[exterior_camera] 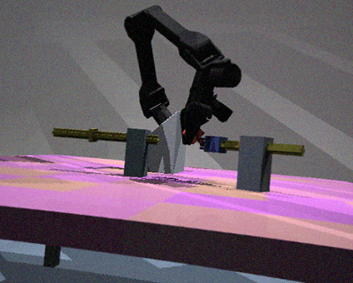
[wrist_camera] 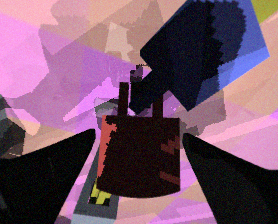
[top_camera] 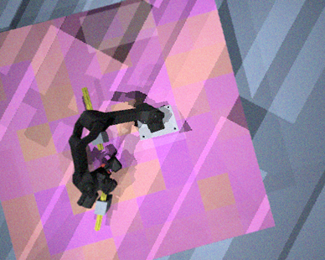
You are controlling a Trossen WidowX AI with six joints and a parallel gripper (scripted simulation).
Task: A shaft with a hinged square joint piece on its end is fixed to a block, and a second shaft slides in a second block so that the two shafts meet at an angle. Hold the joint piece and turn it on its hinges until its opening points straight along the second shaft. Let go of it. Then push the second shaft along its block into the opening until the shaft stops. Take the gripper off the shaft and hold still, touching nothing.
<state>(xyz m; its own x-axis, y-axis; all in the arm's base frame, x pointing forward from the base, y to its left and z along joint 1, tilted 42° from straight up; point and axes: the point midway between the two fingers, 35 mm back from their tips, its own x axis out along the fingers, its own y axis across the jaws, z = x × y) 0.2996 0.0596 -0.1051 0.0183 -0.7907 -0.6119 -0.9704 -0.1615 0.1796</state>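
Note:
The red joint piece [exterior_camera: 199, 135] [wrist_camera: 140, 157] stands between my gripper's spread fingertips. My gripper [exterior_camera: 190, 136] [wrist_camera: 139, 135] is open, with a gap beside the piece on each side in the wrist view. Dark prongs join the piece to the blue end [exterior_camera: 215, 144] [wrist_camera: 235, 75] of the fixed shaft. That yellow shaft [top_camera: 99, 223] [exterior_camera: 286, 148] runs through its grey block [top_camera: 101, 208] [exterior_camera: 250, 163]. The second yellow shaft [top_camera: 86, 98] [exterior_camera: 72, 133] [wrist_camera: 100, 194] lies in the other block [top_camera: 99, 138] [exterior_camera: 135, 152], its end short of the joint piece. The piece's opening is not visible.
A yellow collar [exterior_camera: 94, 135] sits on the second shaft, beyond its block. The arm's pale base plate [top_camera: 170, 125] is beside the shafts. The arm arches over the second shaft's block in the top view. The patterned table top [top_camera: 221, 153] [exterior_camera: 191, 210] bears patchy shadows.

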